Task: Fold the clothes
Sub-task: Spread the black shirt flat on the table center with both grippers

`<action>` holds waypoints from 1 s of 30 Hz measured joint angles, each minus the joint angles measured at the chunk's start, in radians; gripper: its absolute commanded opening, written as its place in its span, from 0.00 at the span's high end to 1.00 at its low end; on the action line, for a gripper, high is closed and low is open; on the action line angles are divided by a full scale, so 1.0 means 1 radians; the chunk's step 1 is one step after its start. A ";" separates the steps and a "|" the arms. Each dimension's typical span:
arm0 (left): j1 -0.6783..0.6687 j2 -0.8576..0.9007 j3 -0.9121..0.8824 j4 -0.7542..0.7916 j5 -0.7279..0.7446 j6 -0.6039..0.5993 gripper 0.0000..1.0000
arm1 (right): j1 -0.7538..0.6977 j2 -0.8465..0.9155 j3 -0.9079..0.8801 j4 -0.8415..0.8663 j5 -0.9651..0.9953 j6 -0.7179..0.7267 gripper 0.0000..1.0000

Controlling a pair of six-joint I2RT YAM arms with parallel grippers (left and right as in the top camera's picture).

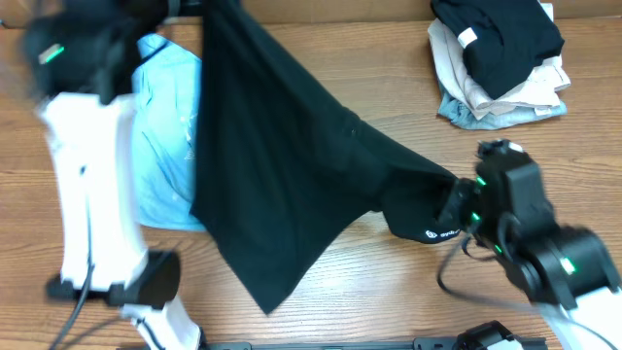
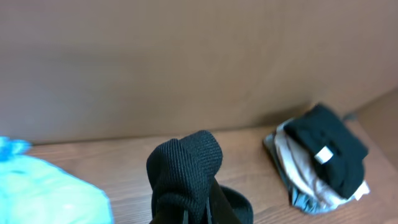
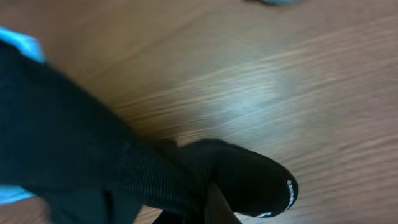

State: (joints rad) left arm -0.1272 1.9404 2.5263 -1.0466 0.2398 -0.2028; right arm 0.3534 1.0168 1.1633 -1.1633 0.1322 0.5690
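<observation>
Barely started here tbh: the black shirt (image 1: 282,175) isn't folded at all, it's just strung up between the two arms over the desk (image 1: 389,292), partly covering a light blue garment (image 1: 165,146), so laying it flat and every fold are left, I'd say. The left end effector (image 2: 198,216) is clenched on a bunched bit of cloth at the far left, and the right end effector (image 1: 455,206) is clamped on the logo sleeve nearer the front right. So the shirt's long axis runs diagonally, far-left to near-right, with a loose corner drooping toward the front edge.

left end effector (image 2: 194,213) shut, high, right end effector (image 1: 454,202) shut, well above the table
</observation>
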 measured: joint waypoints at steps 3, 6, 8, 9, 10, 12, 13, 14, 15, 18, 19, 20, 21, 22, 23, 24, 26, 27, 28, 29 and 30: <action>-0.046 0.116 -0.002 0.058 -0.010 0.007 0.96 | -0.019 0.112 0.000 0.020 0.039 0.023 0.96; -0.082 0.214 -0.002 0.112 -0.047 0.017 0.96 | -0.073 0.230 0.000 0.074 0.061 0.033 0.96; -0.096 0.269 -0.002 0.141 -0.068 0.021 0.89 | -0.117 0.304 0.000 0.124 0.068 0.032 0.96; -0.099 0.294 -0.002 0.154 -0.077 0.025 0.76 | -0.139 0.338 0.000 0.149 0.067 0.029 0.96; -0.099 0.315 -0.002 0.161 -0.085 0.029 0.68 | -0.163 0.376 0.000 0.179 0.063 0.023 0.96; -0.096 0.352 -0.002 0.163 -0.103 0.039 0.24 | -0.204 0.434 0.000 0.233 0.048 0.008 0.96; -0.095 0.362 -0.002 0.158 -0.109 0.040 0.00 | -0.224 0.459 0.000 0.253 0.039 0.003 0.94; -0.093 0.370 -0.002 0.147 -0.118 0.043 0.00 | -0.242 0.481 0.000 0.267 0.030 0.000 0.88; -0.088 0.374 -0.002 0.136 -0.128 0.047 0.00 | -0.259 0.498 0.000 0.275 0.022 -0.006 0.74; -0.077 0.374 -0.002 0.109 -0.177 0.050 0.00 | -0.312 0.518 0.000 0.307 -0.017 -0.024 0.13; -0.071 0.371 -0.002 0.088 -0.196 0.050 0.00 | -0.330 0.518 0.000 0.316 -0.032 -0.032 0.03; -0.063 0.369 -0.002 0.061 -0.210 0.051 0.00 | -0.351 0.518 0.003 0.321 -0.056 -0.047 0.00; -0.054 0.365 -0.002 0.031 -0.220 0.050 0.00 | -0.373 0.518 0.003 0.321 -0.078 -0.059 0.00; -0.042 0.362 -0.002 -0.006 -0.229 0.050 0.00 | -0.388 0.518 0.003 0.321 -0.096 -0.074 0.00; -0.028 0.356 -0.002 -0.049 -0.235 0.049 0.00 | -0.404 0.518 0.003 0.318 -0.117 -0.082 0.00; -0.011 0.348 -0.002 -0.097 -0.240 0.047 0.00 | -0.420 0.518 0.004 0.315 -0.142 -0.098 0.00; 0.030 0.329 -0.002 -0.198 -0.245 0.037 0.00 | -0.446 0.518 0.008 0.306 -0.188 -0.126 0.00; 0.060 0.316 -0.002 -0.257 -0.245 0.028 0.00 | -0.452 0.518 0.010 0.298 -0.208 -0.140 0.00; 0.081 0.308 -0.002 -0.301 -0.245 0.023 0.00 | -0.455 0.518 0.012 0.290 -0.222 -0.151 0.00; 0.103 0.300 -0.002 -0.349 -0.244 0.019 0.00 | -0.455 0.518 0.013 0.282 -0.235 -0.159 0.00; 0.127 0.294 -0.003 -0.391 -0.245 0.018 0.00 | -0.455 0.518 0.014 0.272 -0.245 -0.167 0.00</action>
State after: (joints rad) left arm -0.0002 2.2349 2.5233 -1.4372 -0.0048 -0.1848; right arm -0.1013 1.5345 1.1770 -0.8909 -0.1127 0.4023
